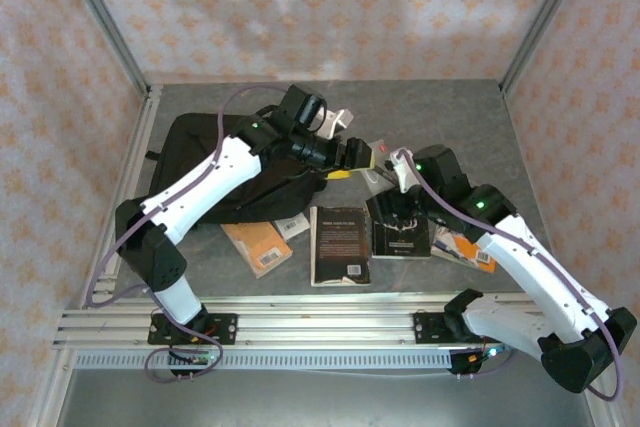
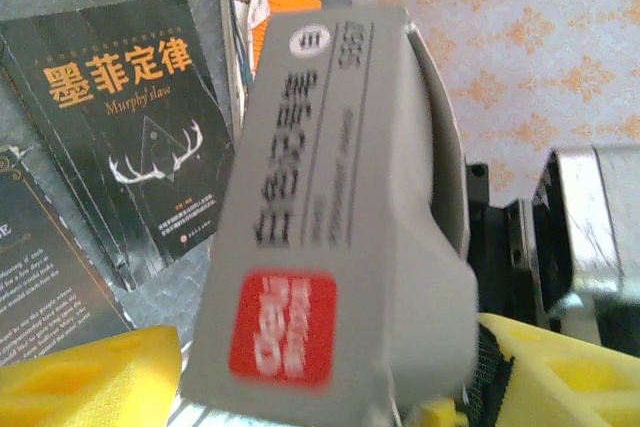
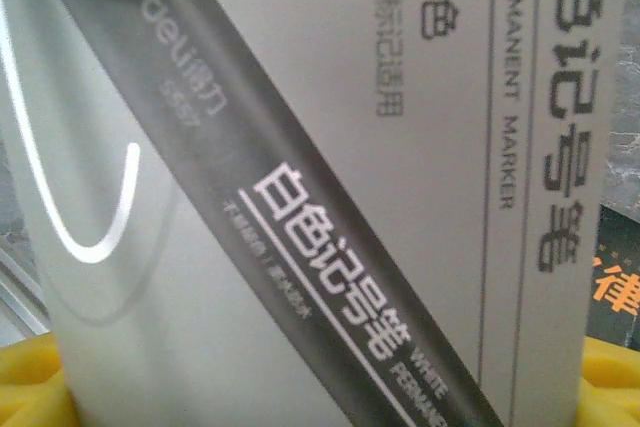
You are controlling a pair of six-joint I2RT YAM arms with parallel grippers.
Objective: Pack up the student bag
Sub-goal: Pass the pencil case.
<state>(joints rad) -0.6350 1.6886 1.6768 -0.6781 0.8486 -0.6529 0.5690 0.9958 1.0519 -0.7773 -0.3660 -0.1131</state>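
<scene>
With the grey marker box (image 2: 330, 197) between its open yellow fingers (image 2: 90, 377), the left claw (image 2: 330, 372) is standing fairly wide because the carton is broad, and the pads are not yet pressed against its sides. The right claw (image 3: 320, 382) is meeting it from the opposite side. Its own yellow fingers (image 3: 615, 387) are spread wide with the same carton filling the gap between them, so it appears to be gripping.

Two claws on one box above the middle of the desk (image 1: 460, 117) is looking like a hand-over, probably so that the left arm, which is nearer the bag, can carry it there. The box is hanging tilted in the air, clear of the books lying flat below. Among them are the black book with antlers (image 2: 130, 137) and an orange-covered book (image 1: 258, 245).

The student bag (image 1: 195, 162) is lying at the far left of the desk, partly under the left arm and just beside the meeting claws. Whether its mouth is standing open I cannot tell.
</scene>
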